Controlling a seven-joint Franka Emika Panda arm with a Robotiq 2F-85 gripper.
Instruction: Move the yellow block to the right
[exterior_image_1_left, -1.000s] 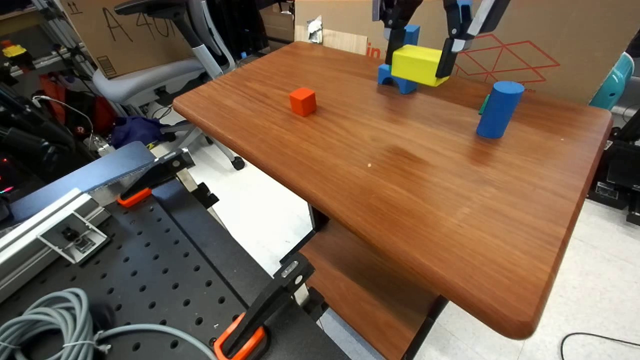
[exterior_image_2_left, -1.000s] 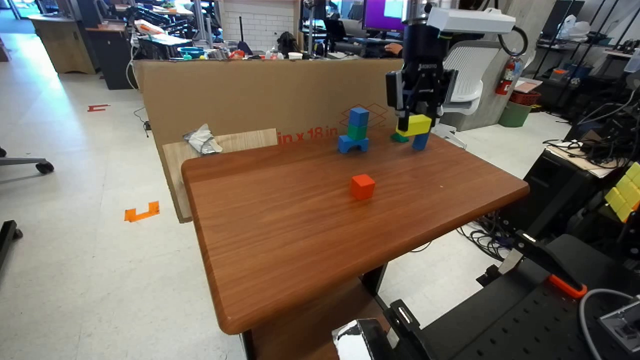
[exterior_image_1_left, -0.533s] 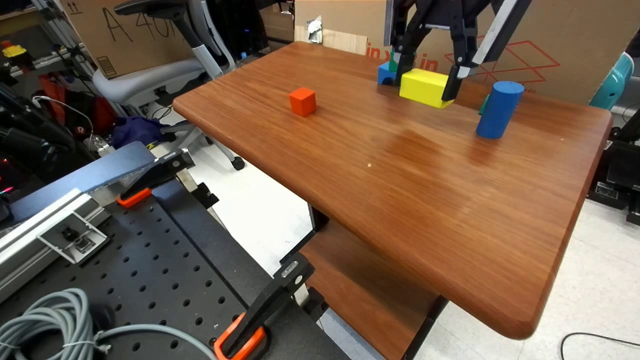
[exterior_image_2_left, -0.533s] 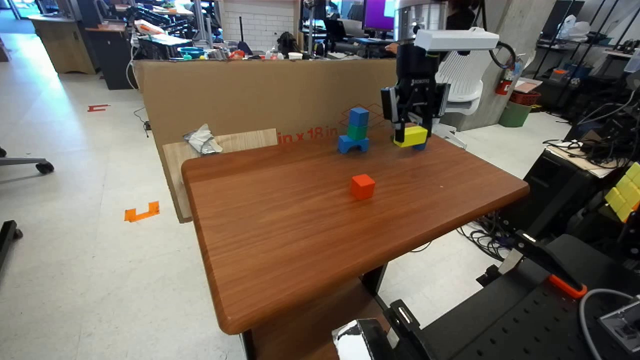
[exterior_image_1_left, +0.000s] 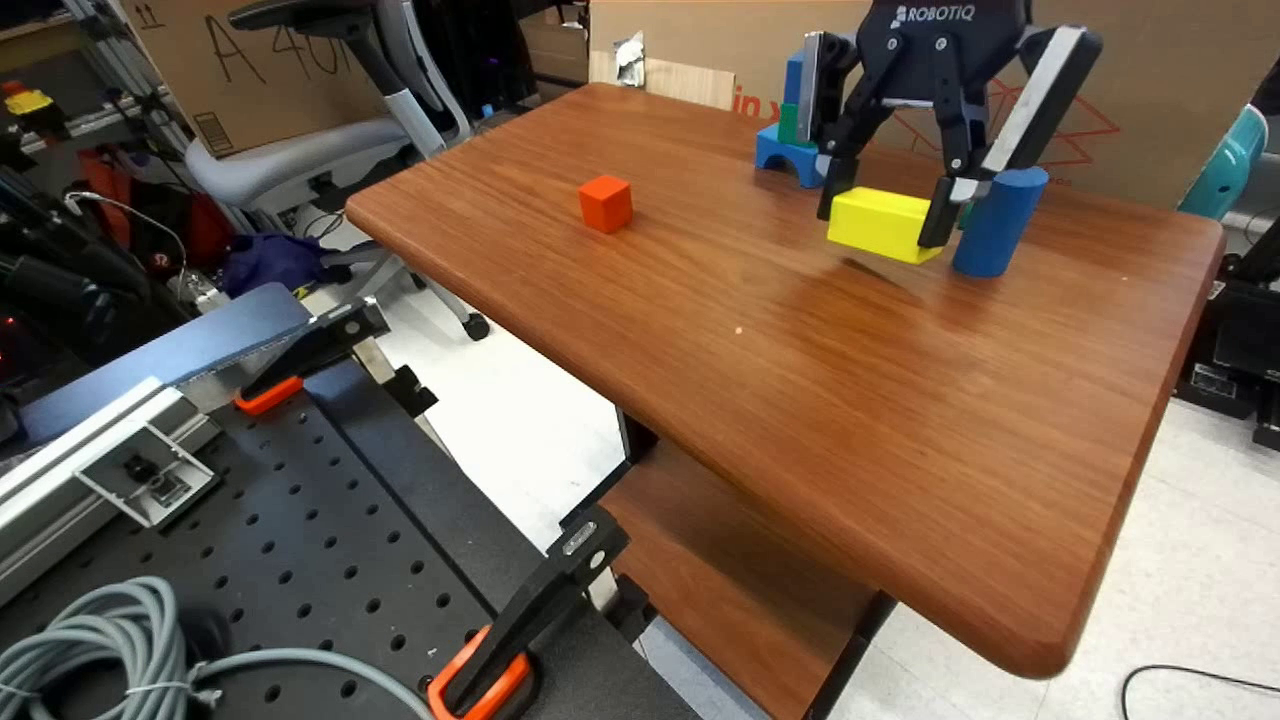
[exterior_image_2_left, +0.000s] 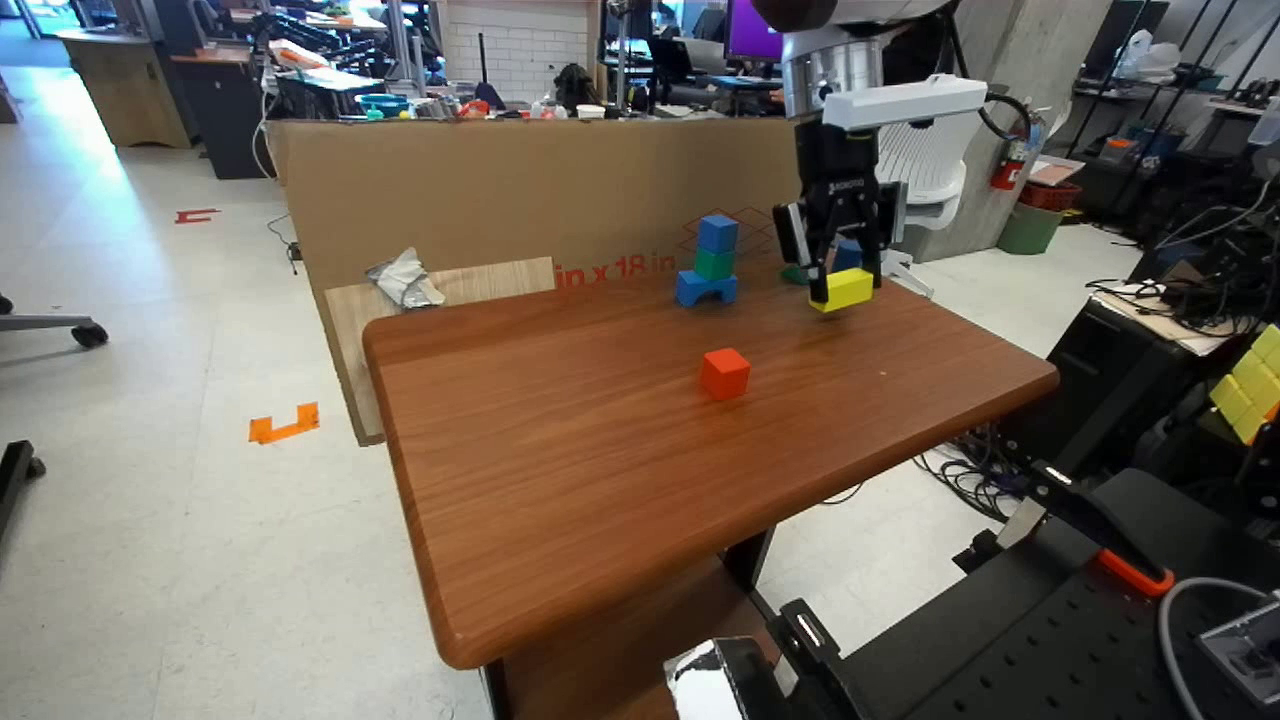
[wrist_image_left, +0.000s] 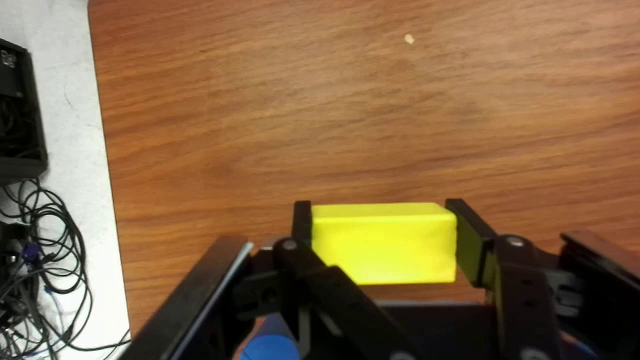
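Yellow block (exterior_image_1_left: 878, 226) and gripper (exterior_image_1_left: 886, 214) have moved down in both exterior views. Parted by its length, the jaws clamp the block's ends above the table (exterior_image_1_left: 780, 390), near the cylinder (exterior_image_1_left: 1000, 225).

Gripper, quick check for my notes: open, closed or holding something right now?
Gripper: closed on the yellow block, holding it by its two ends.

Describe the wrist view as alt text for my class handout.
A gripper holds a yellow block by its ends over a wooden table. Part of a blue cylinder shows at the bottom; tangled black cables lie on the floor at left.
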